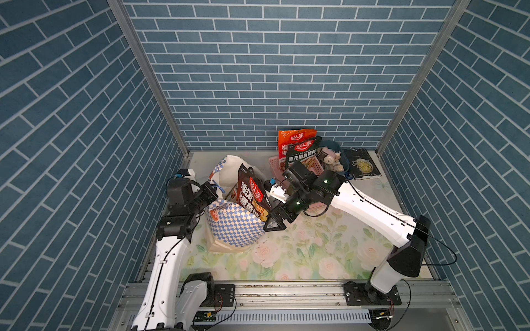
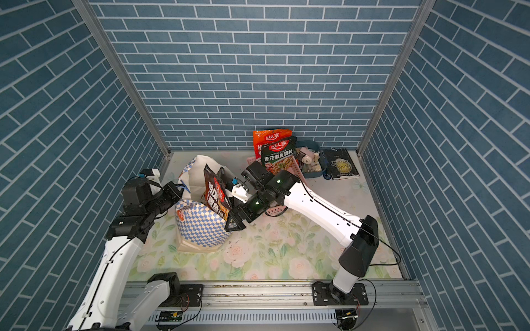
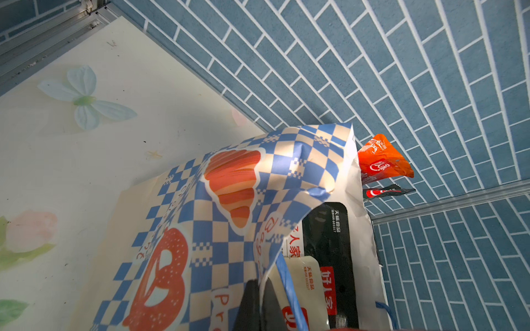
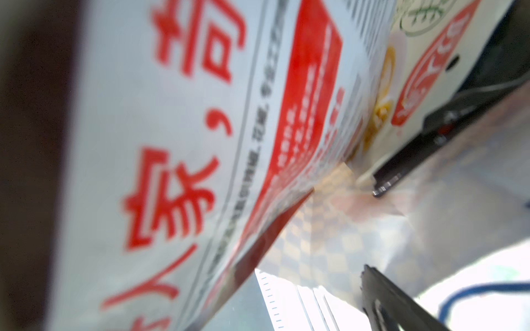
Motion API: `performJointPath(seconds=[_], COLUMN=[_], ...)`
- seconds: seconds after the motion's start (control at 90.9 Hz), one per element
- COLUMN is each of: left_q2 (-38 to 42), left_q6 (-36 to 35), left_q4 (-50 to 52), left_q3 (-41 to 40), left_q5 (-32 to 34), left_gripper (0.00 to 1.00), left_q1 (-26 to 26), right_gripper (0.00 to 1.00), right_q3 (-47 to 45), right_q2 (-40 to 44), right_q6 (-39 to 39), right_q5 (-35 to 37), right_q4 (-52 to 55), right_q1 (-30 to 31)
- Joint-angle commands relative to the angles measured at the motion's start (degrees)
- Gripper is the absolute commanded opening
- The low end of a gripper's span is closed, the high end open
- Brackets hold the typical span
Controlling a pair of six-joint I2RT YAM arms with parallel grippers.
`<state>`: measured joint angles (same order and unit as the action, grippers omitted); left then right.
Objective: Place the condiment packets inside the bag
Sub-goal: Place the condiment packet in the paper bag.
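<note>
Standing left of the table's (image 1: 301, 246) middle: the bag (image 1: 235, 226), a paper carrier in blue-and-white check with orange bakery marks, white inside, with thin blue cord handles. Its mouth gapes upward and the near wall bulges outward.

Black packet (image 1: 252, 195) rises out of the mouth, tilted toward the right, its lower part inside the bag. It is glossy, with a red oval logo, large pale Chinese characters and a food photo low down. Both top views show this. The right wrist view shows a white packet back with red print, very close and blurred.

Pale packet (image 3: 301, 283) with a red logo lies inside the bag beside the black one, seen in the left wrist view.

Left gripper (image 1: 214, 191) is at the bag's left rim. Its fingers (image 3: 248, 303) are pressed together on the rim paper, by a blue cord.

Right gripper (image 1: 273, 224) is at the bag's right rim, just beside the black packet's lower corner. Its fingers (image 4: 387, 301) stand wide apart and clamp nothing.

Orange packet (image 1: 296, 139) and green packet (image 1: 304, 156) stand upright at the far side in the pink basket (image 1: 274, 166), well apart from the bag.

Blue tub (image 1: 335, 160) and book (image 1: 362, 164) sit to the basket's right.
</note>
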<state>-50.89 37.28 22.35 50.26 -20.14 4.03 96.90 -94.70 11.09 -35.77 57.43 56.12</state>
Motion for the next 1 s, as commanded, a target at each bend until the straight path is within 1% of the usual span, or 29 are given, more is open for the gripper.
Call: performJointPath(seconds=[0.0,0.143,0.297,0.385,0.506,0.572,0.704,0.792,0.869,0.99], left_q2=[-0.56,-0.83,-0.71,-0.68,-0.66,-0.63,-0.72,-0.85,-0.97,-1.11], left_q6=[-0.85,-1.01,-0.86,-0.89,-0.89,-0.82,-0.82,-0.90,-0.89,-0.83], left_q4=[2.09,1.92,1.55,1.71,1.69,1.56,1.56,1.72,1.73,1.69], left_q3=[-1.39,-1.39,-1.57,-1.40,-1.39,-1.48,-1.39,-1.41,-1.39,-1.15], left_q5=[1.40,1.29,0.90,0.88,0.93,0.89,0.84,0.87,0.80,0.97], left_gripper=[0.00,0.00,0.00,0.00,0.00,0.00,0.00,0.00,0.00,0.00], left_q1=[0.36,0.36,0.36,0.36,0.36,0.35,0.36,0.36,0.36,0.36], right_gripper=[1.00,1.00,1.00,1.00,1.00,1.00,1.00,1.00,1.00,1.00], right_q3=[-2.56,-3.59,-5.90,-4.94,-2.19,-3.13,-11.19,-14.45,-14.94,-12.97], right_q2=[3.96,5.83,5.29,3.82,3.07,2.52,2.91,2.94,4.11,6.43], right_q6=[-0.62,0.86,0.66,0.01,-0.53,-0.76,-1.45,-2.87,-3.85,-4.61], right_q5=[2.13,5.36,10.51,16.03,19.79,20.35,20.62,21.59,22.30,21.86], right_q4=[6.24,8.41,12.13,15.13,16.58,17.09,14.52,12.05,8.25,2.81], right_q1=[1.05,1.71,1.80,1.80,1.85,1.87,2.61,3.59,3.90,3.91])
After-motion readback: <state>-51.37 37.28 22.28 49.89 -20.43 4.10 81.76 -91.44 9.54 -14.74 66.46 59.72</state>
